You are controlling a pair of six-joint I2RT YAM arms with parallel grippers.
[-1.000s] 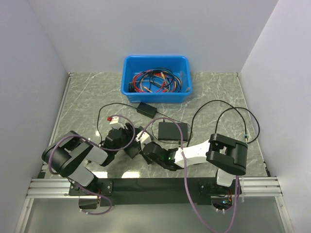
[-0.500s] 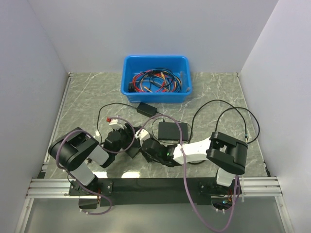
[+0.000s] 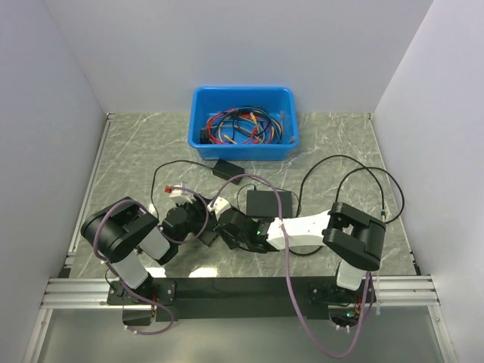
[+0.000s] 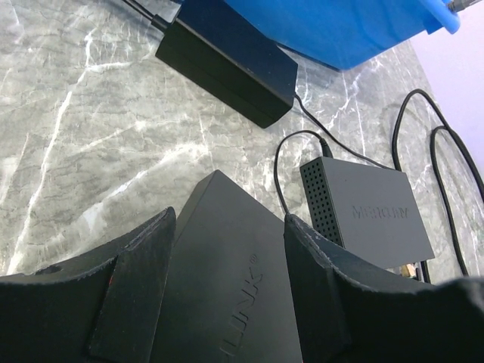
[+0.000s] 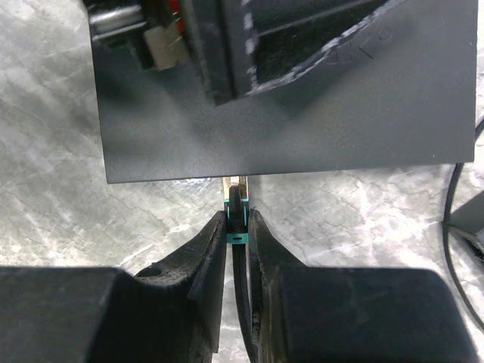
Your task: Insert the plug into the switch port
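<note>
Marble-look table under both arms. Blue bin sits far ahead of both grippers, at the back of the table, with a tangle of red, blue and black cables in it.

Black switch sits between the fingers of the left gripper. The jaws are clamped on its two sides, with the lettered top face up and one corner pointing forward past the fingertips. Left fingers press flat on the switch's side.

Grey box with a vented end lies ahead and to the right of the left gripper, apart from the switch, with a thin black cable looping to it. Black adapter brick is farther ahead of the left gripper, just before the bin.

Right gripper faces the switch's edge from the opposite side, with the jaws nearly together and pinched on the plug. The plug's cable runs back between the right fingers. The plug sticks out just past the fingertips, and its brass tip meets the switch's near edge, directly ahead of the right gripper. Can't tell if it's seated in a port; the port itself is not visible.
</note>
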